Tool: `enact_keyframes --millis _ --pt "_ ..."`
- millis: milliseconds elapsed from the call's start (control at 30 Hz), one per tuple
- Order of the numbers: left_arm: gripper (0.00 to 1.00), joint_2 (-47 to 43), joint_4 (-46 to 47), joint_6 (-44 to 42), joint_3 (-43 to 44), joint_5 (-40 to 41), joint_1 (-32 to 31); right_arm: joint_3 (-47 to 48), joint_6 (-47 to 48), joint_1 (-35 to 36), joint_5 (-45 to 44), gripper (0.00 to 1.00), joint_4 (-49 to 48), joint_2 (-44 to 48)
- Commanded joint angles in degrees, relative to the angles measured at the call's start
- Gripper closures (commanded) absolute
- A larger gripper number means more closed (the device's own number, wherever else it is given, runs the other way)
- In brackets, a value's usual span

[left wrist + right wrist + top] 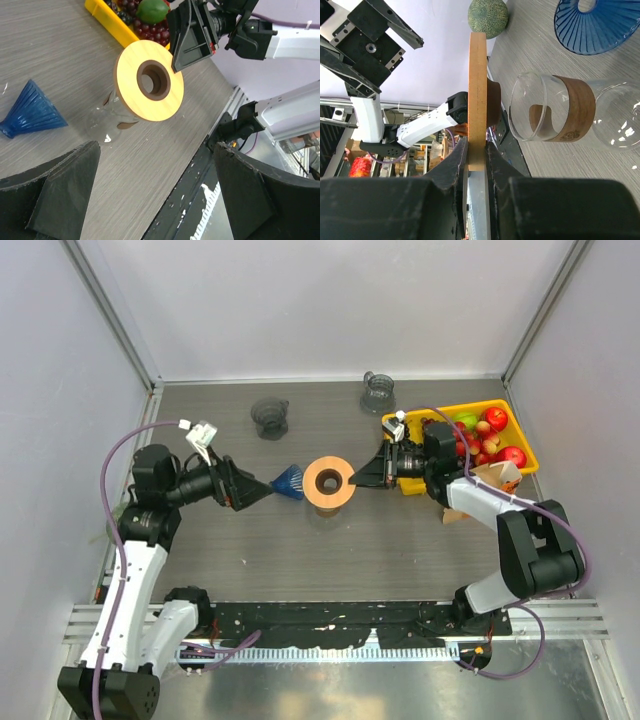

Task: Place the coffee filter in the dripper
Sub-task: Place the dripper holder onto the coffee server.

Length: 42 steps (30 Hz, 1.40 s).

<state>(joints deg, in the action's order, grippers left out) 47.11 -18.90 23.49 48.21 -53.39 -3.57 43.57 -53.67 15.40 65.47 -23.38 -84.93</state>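
Your left fingers stand wide with nothing between them. The blue cone, which I take to be the filter, lies loose on its side near the middle of the worktop, just beyond those fingertips and just left of the wooden ring. Your right fingers are pinched narrow on the rim of that ring. They hold it over the mouth of the glass jug, and the right wrist view shows a small gap between ring and glass.

The step in hand looks like regrasping the cone so it can go into the ring's hole.
- Take the cone by its wide rim, not its tip, so the narrow end hangs free to lead.
- Close gently: it is ribbed and round, and will probably roll away from a one-sided touch.
- Hold the ring level and steady with the right arm, or seat it on the jug first.
- Bring the tip over the hole's centre, lower straight, and let go only once the cone sits evenly.
- Stay clear of the right fingertips on the ring's edge.

No brand or writing reads anywhere. The brown collar carries a small stamp, too small to make out.
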Motion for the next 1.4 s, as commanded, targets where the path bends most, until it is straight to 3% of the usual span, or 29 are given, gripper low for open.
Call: enact_keyframes --millis 0,1067,1367 --pt "0.01 -0.18 -5.27 -5.82 1.72 1.27 0.23 0.11 -1.61 -0.19 1.5 0.95 -5.98 -0.94" --pt "0.01 1.4 0.26 -1.6 -1.27 2.06 0.23 3.27 1.64 0.77 -0.96 0.94 0.79 -6.3" --pt "0.01 1.93 0.26 -1.95 -1.36 2.23 0.23 5.47 6.64 0.77 -1.84 0.8 8.33 -7.18"
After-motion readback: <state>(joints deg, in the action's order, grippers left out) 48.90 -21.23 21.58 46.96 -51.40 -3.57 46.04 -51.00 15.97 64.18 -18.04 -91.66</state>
